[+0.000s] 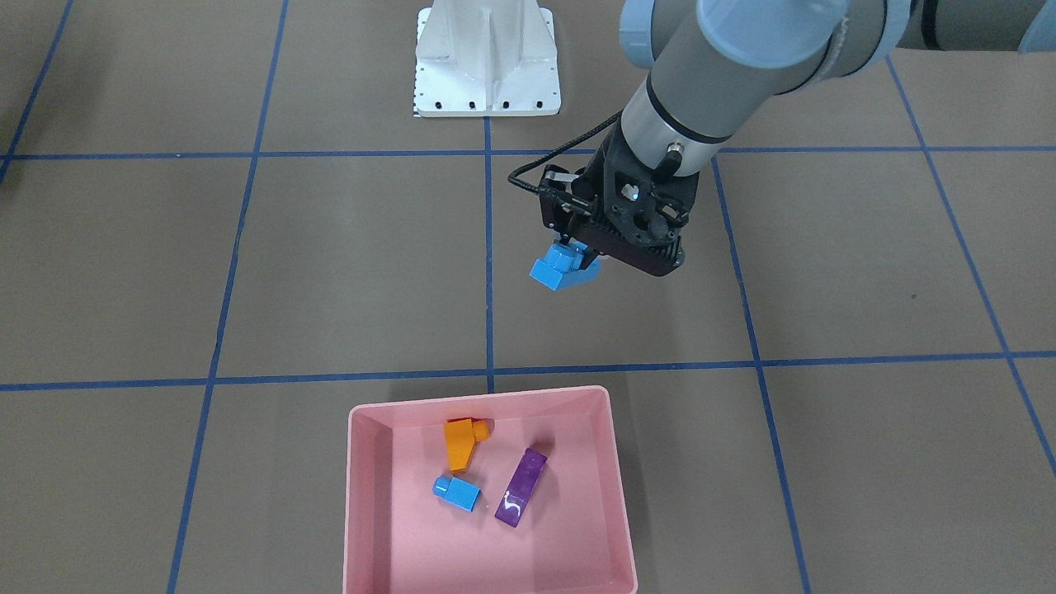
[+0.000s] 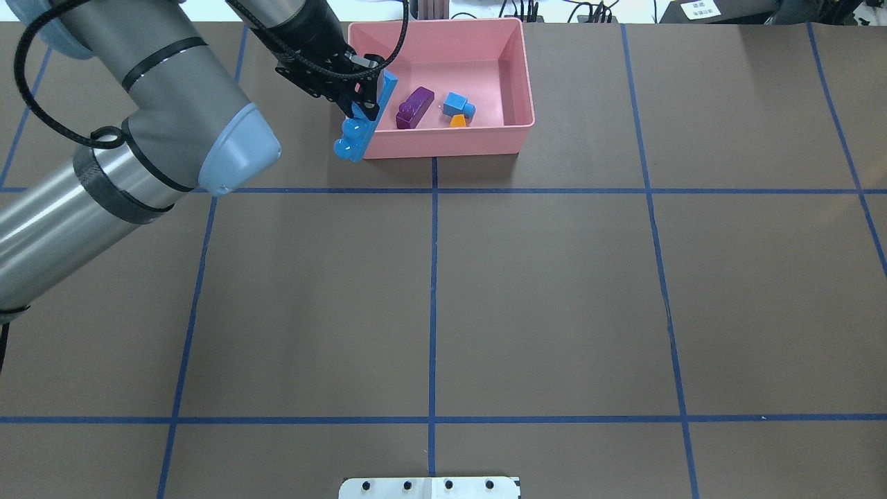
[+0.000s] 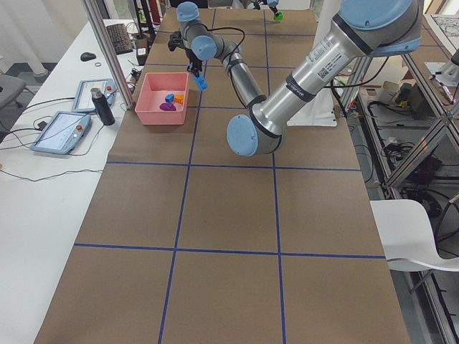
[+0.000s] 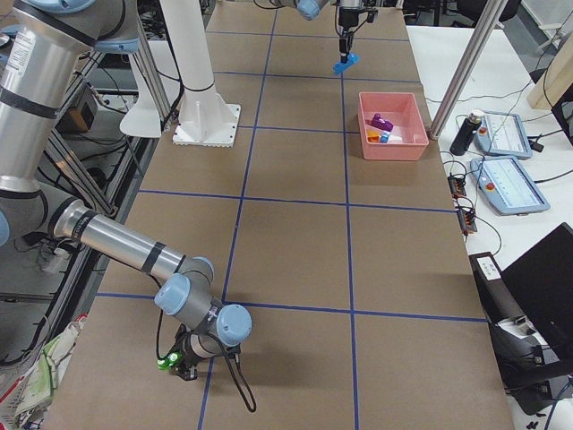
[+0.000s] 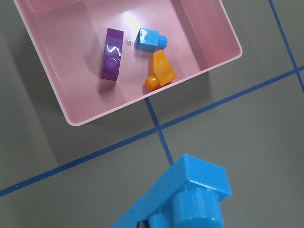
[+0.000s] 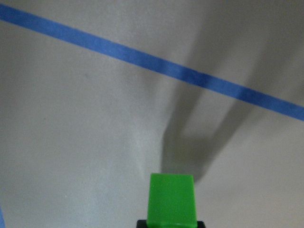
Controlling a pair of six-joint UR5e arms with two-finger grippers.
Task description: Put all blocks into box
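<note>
The left end effector (image 1: pixel 577 254) hangs above the brown surface (image 1: pixel 330 272), its fingers pressed against the long blue brick (image 1: pixel 557 271), which it carries clear of the surface; the pink box (image 1: pixel 360 503) lies ahead of it, on the side away from the robot's base and a little toward the robot's right, with a blue tape line (image 1: pixel 619 365) between them in the front-facing view; the left wrist view agrees, showing the box beyond that line and not yet beneath the brick; the overhead view sets the brick over the box's near left corner, but I judge that to be a trick of its height; the brick's long axis seems to point roughly toward the box and to tilt downward, though the views do not settle the angle; the box's own long side runs across the robot's front; inside it lie the orange brick (image 1: pixel 460 441), the purple brick (image 1: pixel 521 487) and the small blue brick (image 1: pixel 456 492), near one another but apart; the right end effector (image 4: pixel 179 363) is well away at the far end of the surface, pinching the green brick (image 6: pixel 171 197) just above it, so the left arm is much the nearer to the box; a sticker (image 3: pixel 326 66) on the left arm is too small to read, and no other writing can be made out.
</note>
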